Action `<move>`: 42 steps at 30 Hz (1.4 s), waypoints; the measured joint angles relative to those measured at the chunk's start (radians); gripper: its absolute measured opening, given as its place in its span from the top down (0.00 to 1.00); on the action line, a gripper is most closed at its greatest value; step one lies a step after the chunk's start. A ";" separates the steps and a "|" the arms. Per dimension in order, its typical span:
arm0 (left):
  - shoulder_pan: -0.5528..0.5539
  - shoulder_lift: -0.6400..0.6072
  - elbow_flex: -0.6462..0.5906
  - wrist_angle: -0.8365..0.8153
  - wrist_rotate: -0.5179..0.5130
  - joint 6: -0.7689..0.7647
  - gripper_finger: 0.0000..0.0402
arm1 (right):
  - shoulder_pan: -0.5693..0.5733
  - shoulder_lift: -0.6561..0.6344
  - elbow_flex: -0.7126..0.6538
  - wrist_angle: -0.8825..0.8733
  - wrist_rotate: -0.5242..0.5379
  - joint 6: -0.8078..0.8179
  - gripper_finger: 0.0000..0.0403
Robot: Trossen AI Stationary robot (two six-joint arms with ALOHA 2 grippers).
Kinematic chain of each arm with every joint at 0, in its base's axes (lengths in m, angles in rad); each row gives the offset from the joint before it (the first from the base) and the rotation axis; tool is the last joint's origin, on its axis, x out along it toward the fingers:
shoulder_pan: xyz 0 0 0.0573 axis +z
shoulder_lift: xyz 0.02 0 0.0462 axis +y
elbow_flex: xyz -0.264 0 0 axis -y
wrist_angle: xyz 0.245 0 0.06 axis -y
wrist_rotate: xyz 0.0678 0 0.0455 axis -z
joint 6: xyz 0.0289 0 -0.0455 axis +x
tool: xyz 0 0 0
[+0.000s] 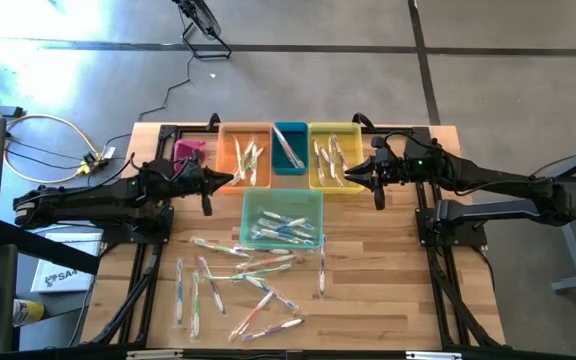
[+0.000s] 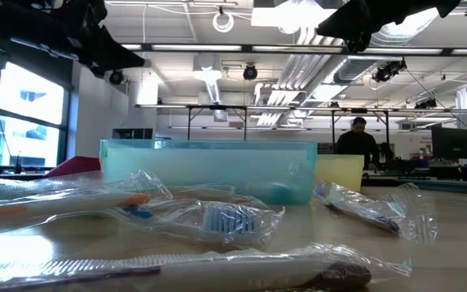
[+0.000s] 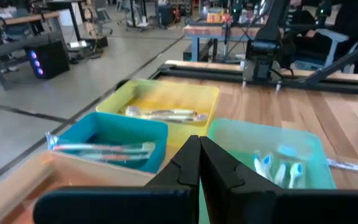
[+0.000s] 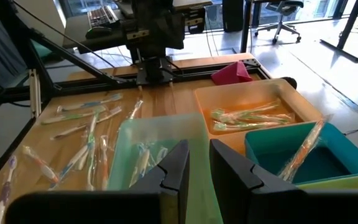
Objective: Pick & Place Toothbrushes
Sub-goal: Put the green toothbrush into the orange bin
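I see the left gripper (image 1: 230, 179) closed, empty, beside the orange bin (image 1: 230, 145) | right gripper (image 1: 350, 177) slightly parted, holding nothing, over the yellow bin (image 1: 349, 131) | toothbrushes (image 1: 243, 275) partly loose on the table (image 1: 388, 280), the rest sorted in bins, including the teal bin (image 1: 313, 198)

Bright ceiling strip lights (image 2: 217, 49) and window daylight wash the scene, with bluish glare on the grey floor (image 1: 88, 40) and blurred foreground wrappers.
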 joint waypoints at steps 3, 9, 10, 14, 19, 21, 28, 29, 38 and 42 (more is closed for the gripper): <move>0.000 -0.025 0.000 -0.050 0.022 -0.018 1.00 | 0.000 0.000 0.000 0.000 0.000 0.000 0.86; 0.000 -0.031 0.000 -0.084 0.073 -0.028 1.00 | 0.000 0.001 0.000 0.000 0.000 0.000 0.86; 0.000 -0.031 0.000 -0.080 0.073 -0.028 1.00 | 0.000 0.004 0.000 0.000 0.000 0.000 0.86; 0.001 -0.031 0.000 -0.078 0.089 -0.043 1.00 | 0.000 0.023 0.000 0.000 0.000 -0.001 0.86; 0.000 -0.029 0.000 -0.073 0.194 -0.017 1.00 | 0.000 0.073 0.000 0.002 0.000 -0.006 0.86; 0.000 -0.021 0.000 -0.073 0.202 -0.017 1.00 | 0.000 0.096 0.000 0.012 0.000 -0.007 0.86; 0.000 -0.008 0.000 -0.089 0.201 0.029 1.00 | 0.000 0.142 0.000 0.039 0.000 -0.009 0.86; 0.000 -0.008 0.000 -0.099 0.201 0.028 1.00 | 0.000 0.143 0.000 0.041 0.000 -0.010 0.86; -0.168 0.011 0.055 -0.285 0.016 -0.050 1.00 | 0.000 0.143 0.000 0.069 0.063 -0.009 0.86; -0.289 0.055 0.102 -0.352 -0.101 -0.056 1.00 | 0.000 0.143 0.000 0.080 0.079 -0.009 0.86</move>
